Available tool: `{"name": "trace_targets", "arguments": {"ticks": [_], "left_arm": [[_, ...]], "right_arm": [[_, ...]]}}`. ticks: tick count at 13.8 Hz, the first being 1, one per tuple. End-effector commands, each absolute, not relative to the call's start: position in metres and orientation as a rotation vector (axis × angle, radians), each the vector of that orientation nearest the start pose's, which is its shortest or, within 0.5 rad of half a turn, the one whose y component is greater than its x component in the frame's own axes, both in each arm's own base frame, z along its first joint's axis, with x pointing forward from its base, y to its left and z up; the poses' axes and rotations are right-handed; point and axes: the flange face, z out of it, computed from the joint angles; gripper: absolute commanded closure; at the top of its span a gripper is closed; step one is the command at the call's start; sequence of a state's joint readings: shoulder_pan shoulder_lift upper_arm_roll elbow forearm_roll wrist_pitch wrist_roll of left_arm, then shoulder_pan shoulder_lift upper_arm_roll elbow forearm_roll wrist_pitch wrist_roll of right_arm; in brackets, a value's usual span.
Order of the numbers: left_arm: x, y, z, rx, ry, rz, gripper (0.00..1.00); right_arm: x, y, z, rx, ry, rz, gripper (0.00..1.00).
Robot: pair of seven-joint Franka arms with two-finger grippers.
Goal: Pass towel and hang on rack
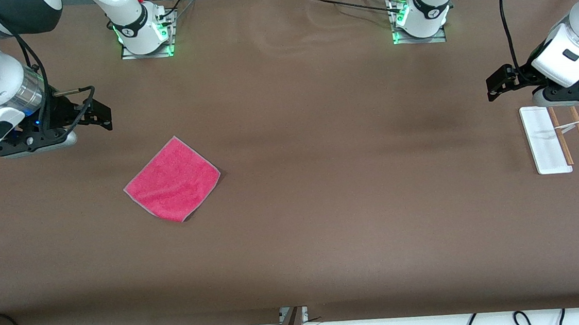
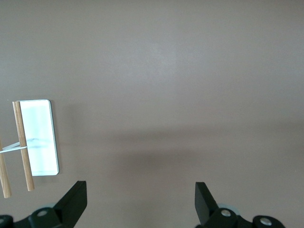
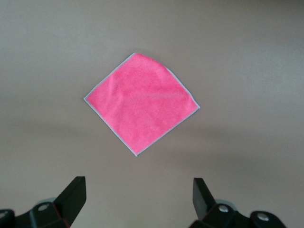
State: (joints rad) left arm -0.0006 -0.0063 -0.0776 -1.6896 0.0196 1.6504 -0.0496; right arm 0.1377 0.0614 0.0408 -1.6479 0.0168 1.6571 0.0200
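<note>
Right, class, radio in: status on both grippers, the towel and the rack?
Left gripper open, up by the rack. Right gripper open, waiting near the towel. Towel flat on the table, untouched. Nothing between towel and rack.

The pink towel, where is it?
The towel lies flat on the table toward the right arm's end, nobody holding it; the right gripper hangs open nearby.
</note>
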Motion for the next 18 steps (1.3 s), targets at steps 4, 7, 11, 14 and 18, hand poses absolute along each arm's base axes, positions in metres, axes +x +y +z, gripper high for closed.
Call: {"name": "trace_targets", "arguments": {"ticks": [4,7,11,14,18], "left_arm": [[0.5567,-0.0390,0.5838,-3.119,0.082,0.044,0.00],[0.5567,-0.0390,0.5838,-3.119,0.082,0.044,0.00],[0.5566,-0.0399,0.5838,-3.119,0.084,0.044,0.00],[0.5566,-0.0399,0.5838,-3.119,0.084,0.044,0.00],[0.5566,-0.0399,0.5838,-3.119,0.084,0.044,0.00]], "right_arm": [[0.5653,0.1051,0.5631,-3.136,-0.251,0.125,0.01],[0.5655,0.1052,0.5614,-3.136,-0.249,0.130,0.01],[0.5654,0.1051,0.5607,-3.136,-0.246,0.132,0.01],[0.5653,0.1051,0.5600,-3.137,-0.239,0.135,0.01],[0.5648,0.1051,0.5540,-3.139,-0.227,0.147,0.01]]}}
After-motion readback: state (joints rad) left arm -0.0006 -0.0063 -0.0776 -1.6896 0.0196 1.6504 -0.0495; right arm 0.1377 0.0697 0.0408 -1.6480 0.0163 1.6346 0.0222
